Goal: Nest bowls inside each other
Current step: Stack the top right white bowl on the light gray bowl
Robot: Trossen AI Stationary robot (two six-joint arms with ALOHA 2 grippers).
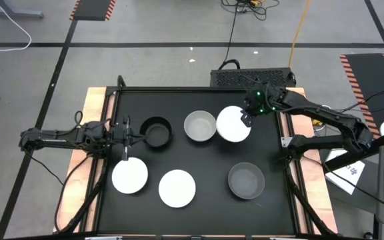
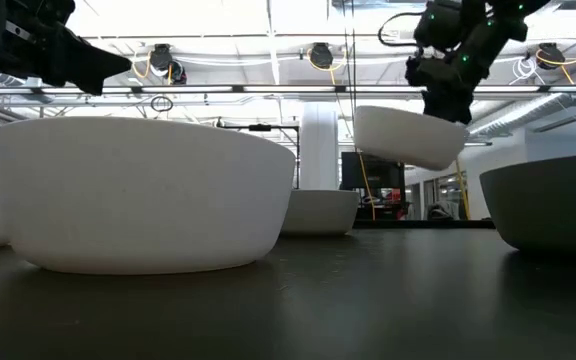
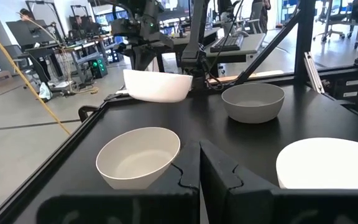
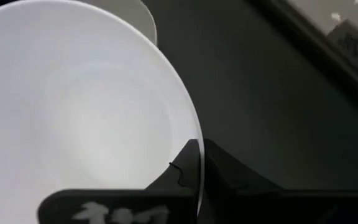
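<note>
Six bowls are on or over the black table. The black bowl (image 1: 156,131) and the light grey bowl (image 1: 200,126) stand on their bases in the far row. Two white bowls (image 1: 130,176) (image 1: 177,188) and the dark grey bowl (image 1: 247,180) stand nearer. A third white bowl (image 1: 232,125) (image 2: 408,135) is in my right gripper (image 1: 247,117) (image 4: 197,163), just right of the light grey bowl. My left gripper (image 1: 126,139) (image 3: 199,174) is shut and hovers left of the black bowl, touching nothing. My right gripper holds the white bowl by its rim (image 4: 194,134), on the bowl's far right side. One finger is inside the bowl and one finger (image 4: 229,177) is outside. The fingers come down from above. The bowl is lifted clear of the table and is slightly tilted.
The table has a raised black frame (image 1: 199,89) and wooden strips along its left and right sides (image 1: 93,100). Open table surface lies between the far and near rows of bowls (image 1: 205,157). A black box and cables sit beyond the far edge (image 1: 245,75).
</note>
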